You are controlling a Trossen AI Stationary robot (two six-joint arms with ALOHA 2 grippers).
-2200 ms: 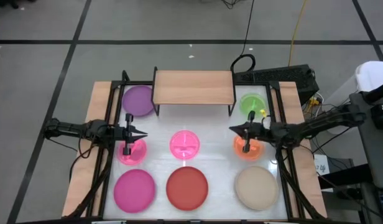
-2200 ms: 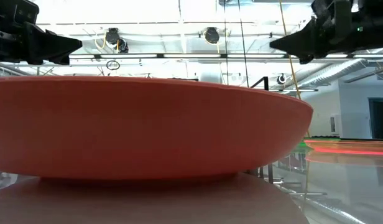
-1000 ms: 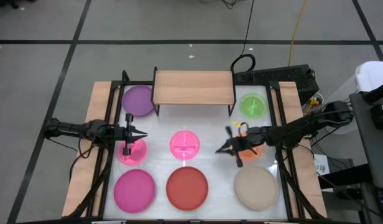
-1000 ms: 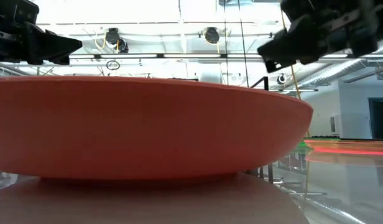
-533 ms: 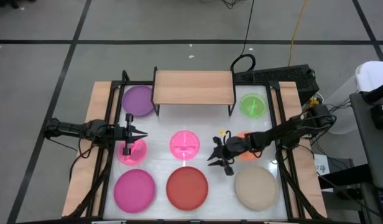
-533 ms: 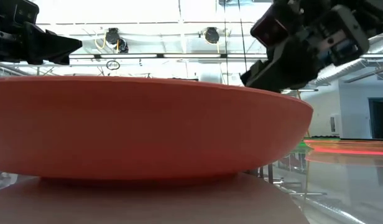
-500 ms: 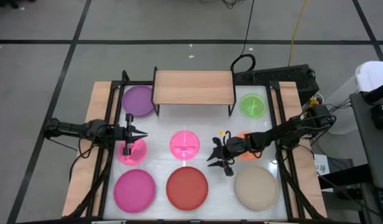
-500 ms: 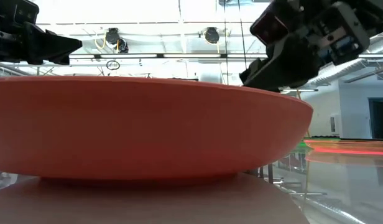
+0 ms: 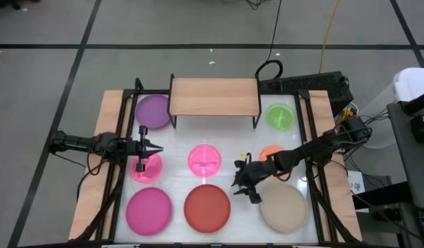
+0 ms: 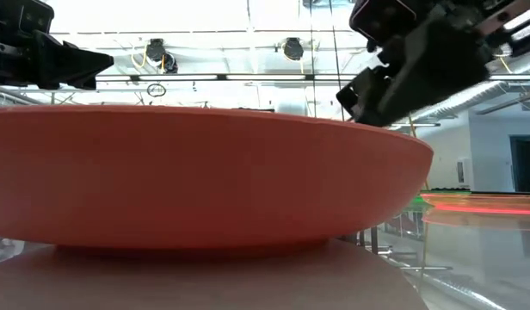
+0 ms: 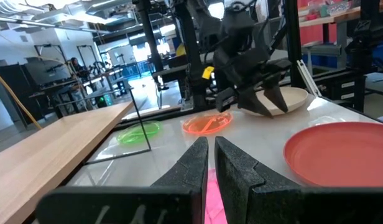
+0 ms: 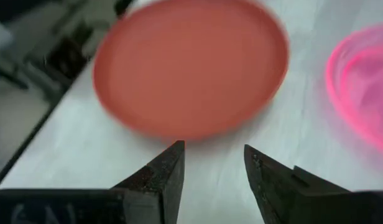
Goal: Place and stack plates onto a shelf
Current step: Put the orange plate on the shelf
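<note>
Several plates lie flat on the white table: purple [image 9: 153,111], green [image 9: 279,116], a pink divided one [image 9: 204,160], orange [image 9: 272,153], a small pink one [image 9: 146,167], magenta [image 9: 149,211], red [image 9: 207,208] and beige [image 9: 284,208]. The wooden shelf [image 9: 214,96] stands at the far edge with nothing on it. My right gripper [image 9: 245,189] hovers open between the red and beige plates, pointing at the red plate's [image 12: 191,68] right rim, nothing between its fingers. My left gripper [image 9: 159,149] waits shut above the small pink plate.
Black frame rails [image 9: 310,138] run along the table's left and right sides. The shelf's thin black legs [image 9: 173,120] stand beside the purple plate. In the low view the red plate [image 10: 205,181] fills the foreground. Bare white table lies between the plates' rows.
My right gripper has swung from above the orange plate toward the table's near edge and left, down toward the red plate's right rim, and has opened on the way. The left arm and all plates have stayed put.
</note>
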